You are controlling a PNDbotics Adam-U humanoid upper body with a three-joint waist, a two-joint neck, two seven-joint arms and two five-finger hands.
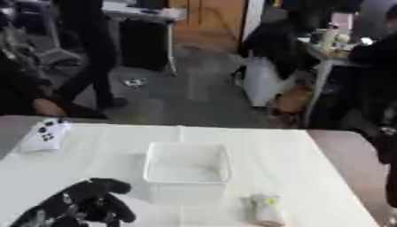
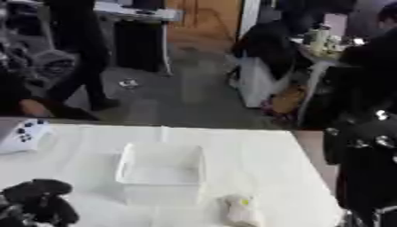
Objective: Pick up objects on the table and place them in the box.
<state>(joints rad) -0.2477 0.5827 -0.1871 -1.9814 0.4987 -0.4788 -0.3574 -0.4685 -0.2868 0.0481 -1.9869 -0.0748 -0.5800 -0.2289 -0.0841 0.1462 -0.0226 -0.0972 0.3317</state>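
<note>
**Left hand waiting raised, pale object lying near the box**

In the left eye view, the left hand (image 1: pixel 85 205) is hovering at the lower left of the counter (image 1: pixel 325 177), its dark fingers curling in on themselves with nothing visibly between them. The white box (image 1: pixel 188 167) is standing mid-counter, seemingly empty. A small pale object with a yellowish spot (image 1: pixel 266 209) is lying just beside the box's near right corner, well apart from the hand, with the box's near side between them. A white controller-like item (image 1: pixel 45 134) is resting at the far left edge.

The risk, as I judge it: the left hand reaching across for the pale object could be brushing the light box and shoving it off its place, or nudging the object toward the counter's near edge.

In the right eye view, the right arm (image 2: pixel 364 168) is showing as a dark mass along the right side; I cannot tell how its hand is standing. The pale object is lying closer to that arm than to the left hand, so the right looks the easier reach.
</note>
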